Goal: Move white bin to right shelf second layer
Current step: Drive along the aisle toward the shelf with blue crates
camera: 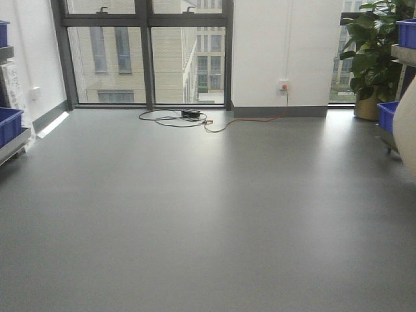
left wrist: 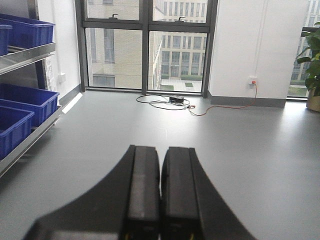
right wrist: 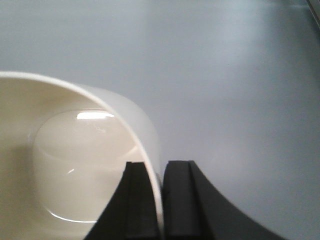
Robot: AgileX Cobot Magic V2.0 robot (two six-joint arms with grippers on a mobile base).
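Note:
The white bin fills the lower left of the right wrist view, glossy cream-white, its mouth toward the camera. My right gripper is shut on the bin's rim, one finger inside the wall and one outside, holding it above the grey floor. A pale blurred edge of the bin shows at the right border of the front view. My left gripper is shut and empty, held over the floor. The right shelf shows only partly at the front view's right edge; its bottom level is partly in view.
A left rack holds blue crates. Blue crates sit on the right shelf beside a potted plant. A black box with cables lies on the floor by the window. Grey floor spreads ahead.

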